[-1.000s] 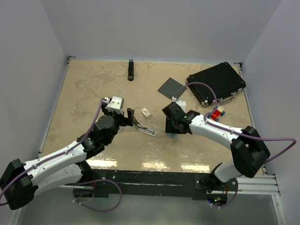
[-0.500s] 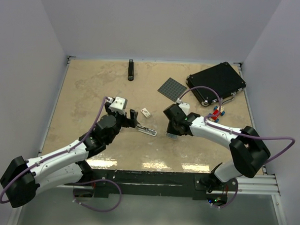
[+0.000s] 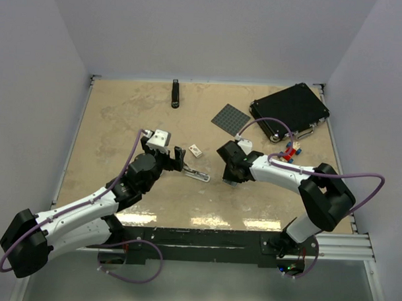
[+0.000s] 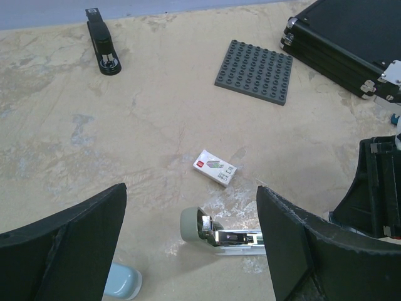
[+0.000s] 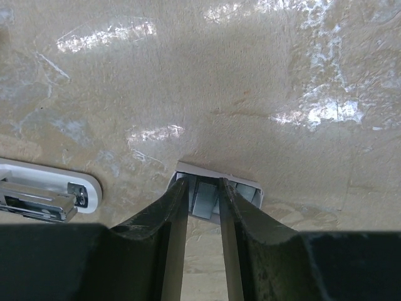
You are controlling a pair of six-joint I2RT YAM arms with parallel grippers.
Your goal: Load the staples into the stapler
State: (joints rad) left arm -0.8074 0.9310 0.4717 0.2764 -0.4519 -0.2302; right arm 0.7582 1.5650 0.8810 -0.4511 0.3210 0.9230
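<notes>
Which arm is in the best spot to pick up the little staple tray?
Right. Its jaws reach down into the tray, pinching a grey strip inside it. The left jaws stand wide open by the stapler instead.

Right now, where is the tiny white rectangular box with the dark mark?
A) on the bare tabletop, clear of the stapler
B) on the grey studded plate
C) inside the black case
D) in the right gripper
A: the tiny white rectangular box lies flat on the beige tabletop, apart from the open silver and white stapler, ahead of the open left gripper.
</notes>
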